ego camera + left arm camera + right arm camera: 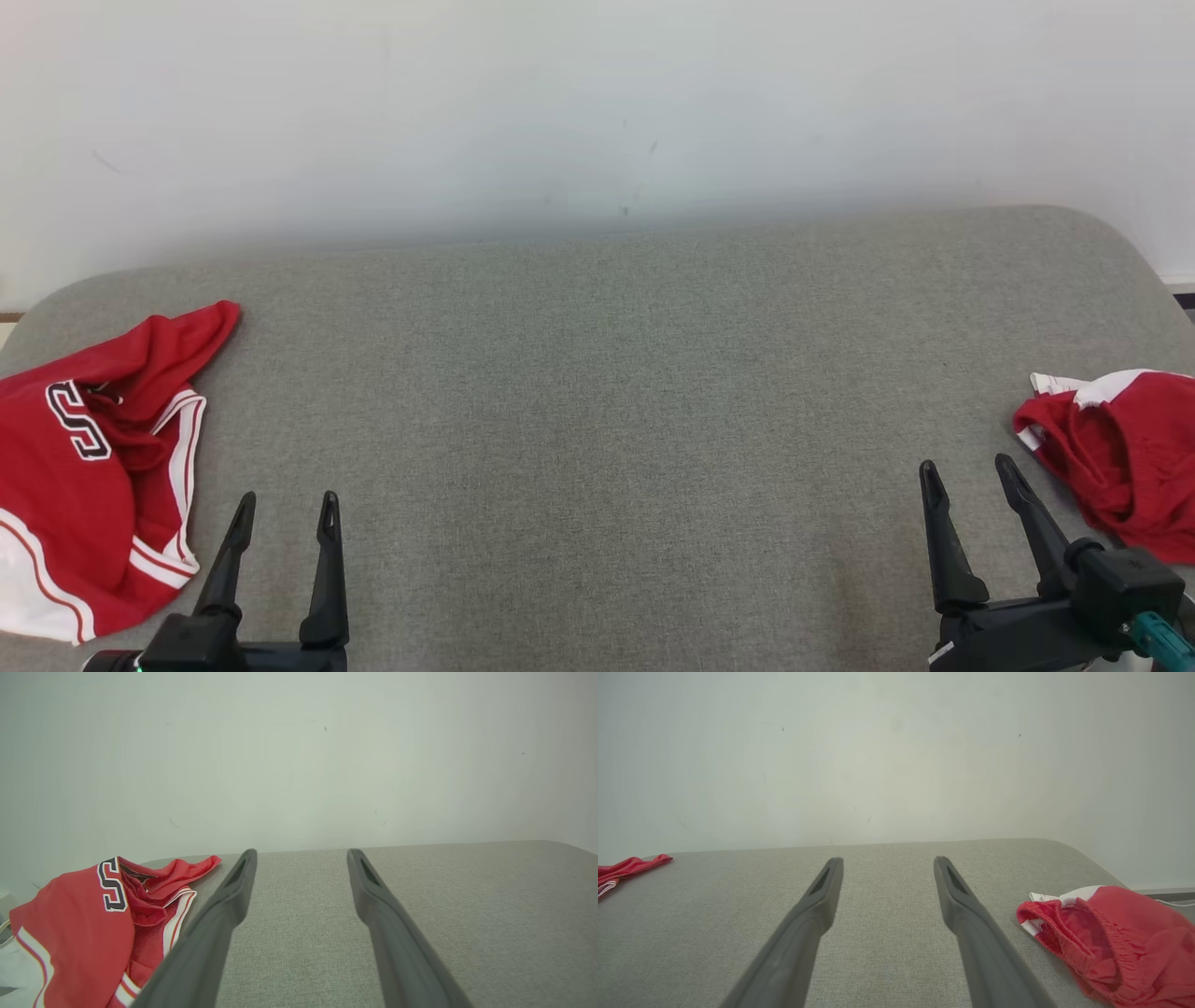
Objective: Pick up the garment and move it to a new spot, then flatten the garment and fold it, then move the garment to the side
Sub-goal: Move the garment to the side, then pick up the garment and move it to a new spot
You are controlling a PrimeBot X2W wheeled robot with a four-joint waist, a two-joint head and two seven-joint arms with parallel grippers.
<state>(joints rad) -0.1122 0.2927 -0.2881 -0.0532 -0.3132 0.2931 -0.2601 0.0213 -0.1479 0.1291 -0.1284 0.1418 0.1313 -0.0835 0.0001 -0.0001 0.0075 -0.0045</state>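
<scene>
1. left gripper – at the lower left of the head view, its two fingers stand wide apart with nothing between them. its base is cut off by the bottom edge.
2. right gripper – at the lower right, spread just as wide and holding nothing. both grippers' tips hang well above the pad.
3. jersey – crumpled at the pad's left end, red with white trim and a white, dark-edged "s". the frame's left edge cuts it off, so its full shape is hidden. it lies just beside the left gripper's outer finger. in the left wrist view that finger overlaps the hem, but they do not touch.
4. shorts – a bunched red heap at the pad's right end with a white scrap at the top. the right wrist view shows a gathered elastic waistband. they are cut off at the right edge, and lie near the right gripper but apart from it.
5. the pad is grey woven cloth with rounded far corners, set against a pale wall.
6. the two garments lie well apart, one at each end. which one the task means i cannot tell.
</scene>
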